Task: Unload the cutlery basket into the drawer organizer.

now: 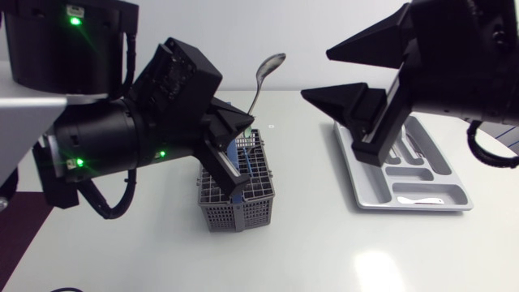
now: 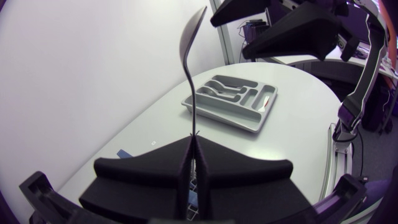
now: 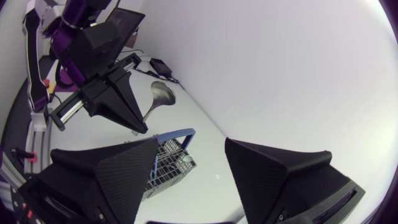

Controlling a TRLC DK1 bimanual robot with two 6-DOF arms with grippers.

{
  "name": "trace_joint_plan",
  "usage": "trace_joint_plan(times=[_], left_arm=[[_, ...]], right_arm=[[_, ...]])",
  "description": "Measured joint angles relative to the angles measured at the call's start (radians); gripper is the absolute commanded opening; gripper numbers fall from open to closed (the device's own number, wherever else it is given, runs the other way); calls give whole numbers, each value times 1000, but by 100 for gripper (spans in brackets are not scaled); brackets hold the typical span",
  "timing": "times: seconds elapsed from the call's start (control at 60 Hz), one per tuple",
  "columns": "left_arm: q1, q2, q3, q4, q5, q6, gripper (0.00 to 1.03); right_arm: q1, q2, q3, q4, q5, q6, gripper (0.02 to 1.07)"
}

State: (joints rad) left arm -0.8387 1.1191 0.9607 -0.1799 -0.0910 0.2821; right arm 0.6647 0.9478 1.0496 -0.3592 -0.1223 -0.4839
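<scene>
left arm (image 1: 122, 138): came in from the left edge, its wrist over the cutlery basket.
left gripper (image 2: 193, 138): fingers pressed together, clamped on the lower handle of a spoon; only the thin handle lay between them.
spoon (image 2: 189, 65): metal, near upright with a slight lean, bowl at the top; its lower end was hidden between the fingers. it stood above the basket.
cutlery basket (image 1: 243, 207): grey mesh with a blue handle, on the worktop (image 1: 324, 243) left of middle, directly under the left gripper; contents mostly hidden.
right gripper (image 1: 316, 75): spread wide, nothing held, hanging between the basket and the organizer, nearer the organizer.
drawer organizer (image 1: 357, 182): grey tray at the right of the worktop, well apart from the basket; cutlery lay in its long compartments, and one small piece in the near crosswise compartment.
</scene>
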Motion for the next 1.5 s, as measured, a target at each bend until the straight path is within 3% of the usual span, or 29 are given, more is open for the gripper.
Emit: trace_joint_plan(times=[0.183,0.533,0.9,1.333,1.5], left_arm=[[28,0,3,6,51,-81,3],[100,47,97,-5,153,-187,3],[124,113,148,-25,193,-249,3],[137,134,172,-40,200,-264,3],[138,134,172,-40,204,-265,3]], right_arm=[[-24,79,8,31,-86,182,78],[-12,192,109,110,-117,375,68],[1,277,171,128,-117,429,59],[-18,317,201,129,-134,459,29],[-18,328,202,129,-143,462,24]])
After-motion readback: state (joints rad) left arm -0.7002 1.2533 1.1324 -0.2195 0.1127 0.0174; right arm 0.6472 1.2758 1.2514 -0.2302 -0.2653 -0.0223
